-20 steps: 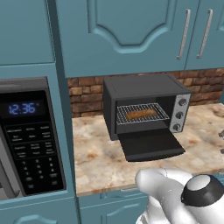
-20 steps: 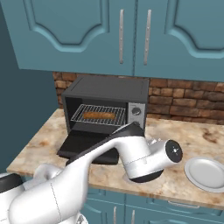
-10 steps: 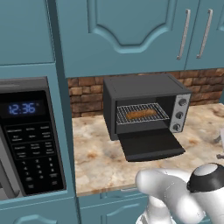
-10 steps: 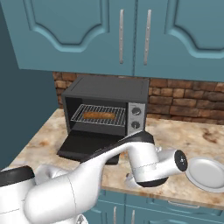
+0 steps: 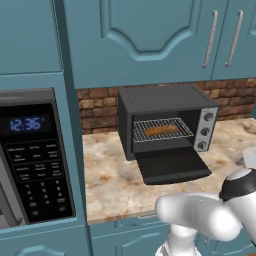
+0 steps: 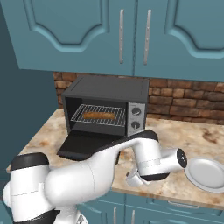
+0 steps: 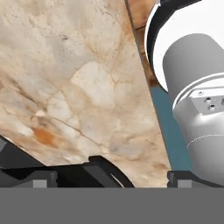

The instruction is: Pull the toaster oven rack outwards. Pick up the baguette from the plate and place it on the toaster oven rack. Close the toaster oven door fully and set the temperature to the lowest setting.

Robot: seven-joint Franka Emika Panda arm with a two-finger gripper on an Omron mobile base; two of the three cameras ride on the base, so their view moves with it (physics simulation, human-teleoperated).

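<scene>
The dark grey toaster oven stands on the marble counter against the brick wall. Its door hangs open, flat over the counter. Inside, the silver wire rack carries the golden-brown baguette. Three round knobs sit on the silver side panel. My gripper is open and holds nothing. It hovers low over bare marble by the counter's front edge, right of the door. The white plate lies bare at the right.
A black keypad microwave with blue clock digits is built in at the left. Teal wall cabinets hang above the oven. My white arm reaches across in front of the counter edge.
My arm's wrist has swung to the right along the counter front, toward the plate. The oven, door, rack and baguette have not moved. The gripper stays open.
</scene>
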